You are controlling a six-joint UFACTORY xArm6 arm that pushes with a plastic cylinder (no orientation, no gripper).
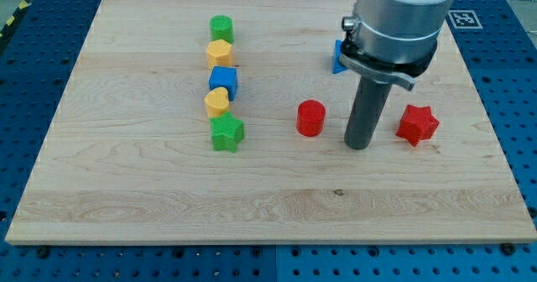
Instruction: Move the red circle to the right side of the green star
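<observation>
Wooden board (126, 190): my tip (359, 146) just right of red circle (310, 117), apart.

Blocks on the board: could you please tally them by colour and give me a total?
Green: 2, green circle, green star
Yellow: 2, upper yellow block, lower yellow block
Blue: 2, blue cube, blue block partly behind the arm
Red: 2, red circle, red star
Total: 8
</observation>
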